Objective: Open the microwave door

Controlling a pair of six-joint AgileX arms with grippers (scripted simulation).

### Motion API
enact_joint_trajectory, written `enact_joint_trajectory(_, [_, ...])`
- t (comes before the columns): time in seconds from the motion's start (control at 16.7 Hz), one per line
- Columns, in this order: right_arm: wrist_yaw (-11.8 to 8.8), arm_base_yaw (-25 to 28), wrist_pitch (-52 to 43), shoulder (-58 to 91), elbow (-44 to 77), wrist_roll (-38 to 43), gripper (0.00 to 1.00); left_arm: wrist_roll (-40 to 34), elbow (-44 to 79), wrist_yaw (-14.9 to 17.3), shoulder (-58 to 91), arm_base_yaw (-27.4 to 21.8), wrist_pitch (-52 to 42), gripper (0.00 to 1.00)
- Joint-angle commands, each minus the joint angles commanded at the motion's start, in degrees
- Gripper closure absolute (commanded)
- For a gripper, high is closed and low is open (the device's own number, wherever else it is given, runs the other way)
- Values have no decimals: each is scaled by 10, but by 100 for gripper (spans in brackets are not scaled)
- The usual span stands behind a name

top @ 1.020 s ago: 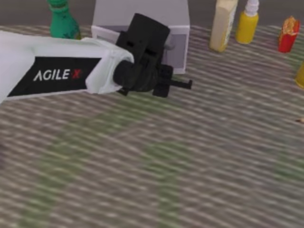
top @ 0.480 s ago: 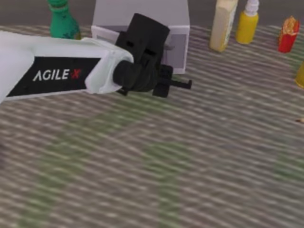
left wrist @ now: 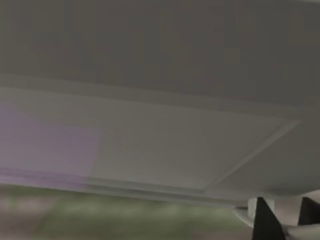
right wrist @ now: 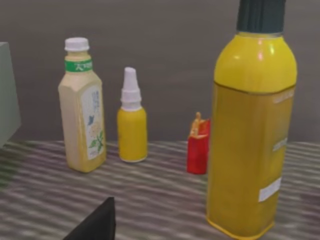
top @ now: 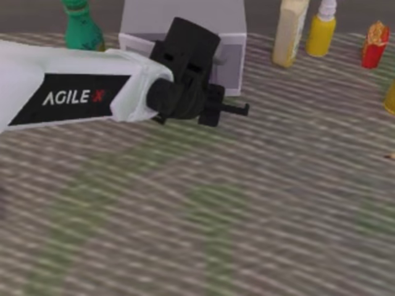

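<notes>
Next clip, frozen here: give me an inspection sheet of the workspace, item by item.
Surface: table with a streaked grey-green cover.
Job's things: microwave at the back; microwave door fills the left wrist view, whether ajar cannot be told.
Clutter: green bottle, cream bottle, small yellow bottle, red carton, large yellow bottle.
Grippers: left gripper at the microwave's front; right gripper partly seen.
Cables: nothing seen.
Surroundings: plain dark backdrop.

striped table (top: 247,216), microwave (top: 185,18), bottles (top: 290,31)
</notes>
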Motion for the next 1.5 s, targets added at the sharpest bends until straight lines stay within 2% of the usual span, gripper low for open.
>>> enact_joint_trajectory(0.18, [0,0,0,0,0,0,0,0,0,0,0,0,0,100])
enact_joint_trajectory(0.72, [0,0,0,0,0,0,0,37,-34,31,-22,10,16,100])
enact_joint_trajectory(1.5, [0,0,0,0,0,0,0,37,-34,31,-23,11,16,100])
